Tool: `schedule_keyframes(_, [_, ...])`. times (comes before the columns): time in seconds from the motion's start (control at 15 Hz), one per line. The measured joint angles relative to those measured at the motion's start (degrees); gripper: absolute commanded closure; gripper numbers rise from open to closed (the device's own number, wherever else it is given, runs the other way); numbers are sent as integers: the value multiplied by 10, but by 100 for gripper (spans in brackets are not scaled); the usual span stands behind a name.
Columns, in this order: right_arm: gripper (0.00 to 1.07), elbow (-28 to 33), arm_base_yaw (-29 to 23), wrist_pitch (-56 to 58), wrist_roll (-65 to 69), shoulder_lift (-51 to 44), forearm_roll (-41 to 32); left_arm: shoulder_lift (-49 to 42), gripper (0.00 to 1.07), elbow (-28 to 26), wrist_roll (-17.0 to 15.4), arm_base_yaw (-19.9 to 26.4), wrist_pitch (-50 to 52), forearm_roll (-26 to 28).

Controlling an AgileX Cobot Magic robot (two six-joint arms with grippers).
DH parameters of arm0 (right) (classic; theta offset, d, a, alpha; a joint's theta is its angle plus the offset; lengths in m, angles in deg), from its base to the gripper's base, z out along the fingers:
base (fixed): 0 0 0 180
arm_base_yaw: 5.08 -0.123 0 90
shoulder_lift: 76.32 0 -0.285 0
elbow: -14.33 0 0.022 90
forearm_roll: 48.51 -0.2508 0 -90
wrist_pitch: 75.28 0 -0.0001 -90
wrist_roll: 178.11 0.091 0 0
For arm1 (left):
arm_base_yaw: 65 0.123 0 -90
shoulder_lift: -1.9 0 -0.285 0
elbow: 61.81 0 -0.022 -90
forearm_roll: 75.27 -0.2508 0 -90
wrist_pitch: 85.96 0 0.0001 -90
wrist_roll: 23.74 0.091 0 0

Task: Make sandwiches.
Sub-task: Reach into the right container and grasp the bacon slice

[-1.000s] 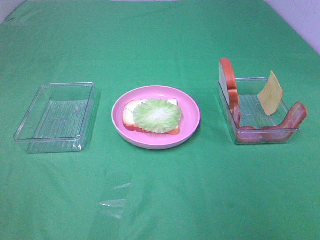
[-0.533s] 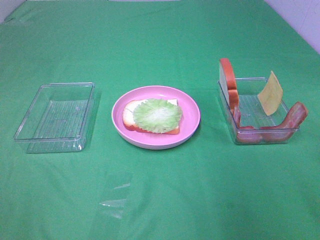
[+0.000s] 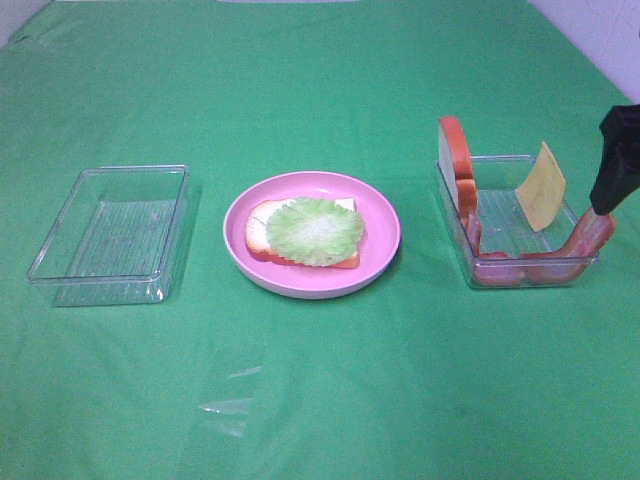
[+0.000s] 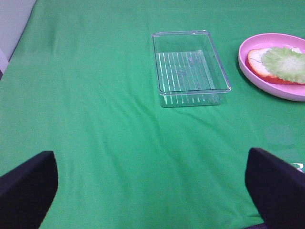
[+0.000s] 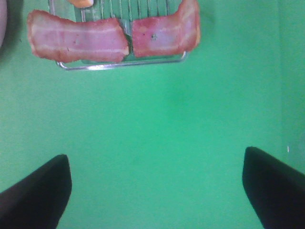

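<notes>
My L gripper (image 4: 150,152) wide, empty, facing left tray (image 4: 190,100), R gripper (image 5: 155,157) wide too, just short of right tray (image 3: 500,158), where bacon (image 5: 78,40) drapes near wall, so I may pinch rim w/ strip & drag it; sandwich (image 3: 310,230), bread+lettuce only, on plate (image 3: 382,215) mid-table.

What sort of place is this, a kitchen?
Probably a robot test bench, not a kitchen: a green cloth for a table, toy lettuce on a plate, and a black end effector.

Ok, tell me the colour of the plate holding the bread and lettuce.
Pink all over. The plate shows best in the exterior high view.
</notes>
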Motion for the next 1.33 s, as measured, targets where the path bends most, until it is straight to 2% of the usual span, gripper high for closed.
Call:
schedule_keyframes(0.33, [13,-178,0,87,-27,144,-3,0,4,0,0,0,0,0])
schedule_keyframes(0.6, [13,-254,7,109,-57,213,-29,0,4,0,0,0,0,0])
schedule_keyframes(1.0, [13,-267,68,111,-72,276,-42,0,4,0,-1,0,0,0])
schedule_keyframes(1.33, [15,-267,69,106,-80,313,-46,0,4,0,-1,0,0,0])
